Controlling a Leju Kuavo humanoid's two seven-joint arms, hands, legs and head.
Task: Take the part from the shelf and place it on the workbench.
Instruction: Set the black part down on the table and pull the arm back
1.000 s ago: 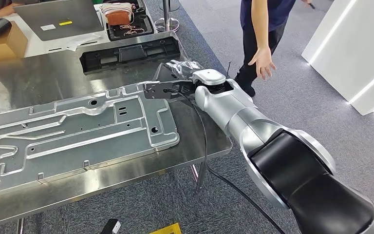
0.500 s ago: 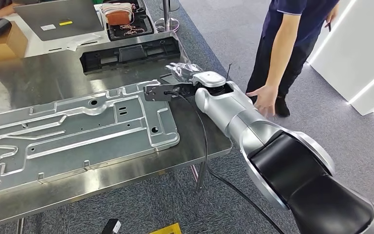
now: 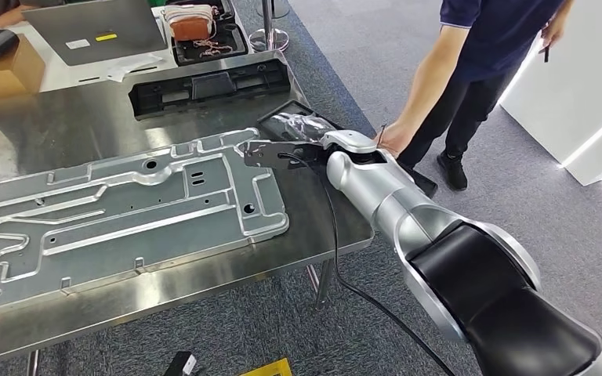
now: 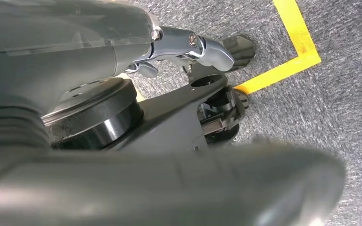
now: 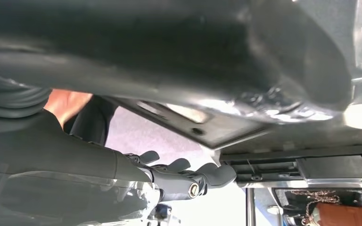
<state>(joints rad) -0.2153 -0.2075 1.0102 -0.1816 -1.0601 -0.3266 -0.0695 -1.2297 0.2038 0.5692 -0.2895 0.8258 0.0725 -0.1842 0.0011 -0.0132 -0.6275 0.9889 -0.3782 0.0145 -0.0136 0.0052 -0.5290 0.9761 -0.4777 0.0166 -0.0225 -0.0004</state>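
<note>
The part [image 3: 281, 114] is a flat black plate lying at the right edge of the steel workbench [image 3: 86, 117]. My right hand [image 3: 299, 125], wrapped in clear film, hovers over its near end. In the right wrist view the plate [image 5: 195, 125] lies between the thick thumb [image 5: 245, 56] and the straight fingers [image 5: 188, 181], and a clear gap separates those fingers from it. A person's hand [image 3: 392, 139] reaches the plate's right side beside my wrist. My left hand [image 4: 193, 47] hangs over the carpet with its fingers apart and nothing in it.
A large silver stamped panel [image 3: 117, 211] covers the bench's near half. A long black moulding [image 3: 204, 86] lies behind it. A laptop [image 3: 98, 31], a tray holding a brown bag [image 3: 196, 23] and a cardboard box [image 3: 0, 70] stand farther back. The person [image 3: 478, 70] stands at the bench's right corner.
My right arm has barely moved and still hovers over the black plate. The person has stepped closer and brought a hand up to the plate's right side.
</note>
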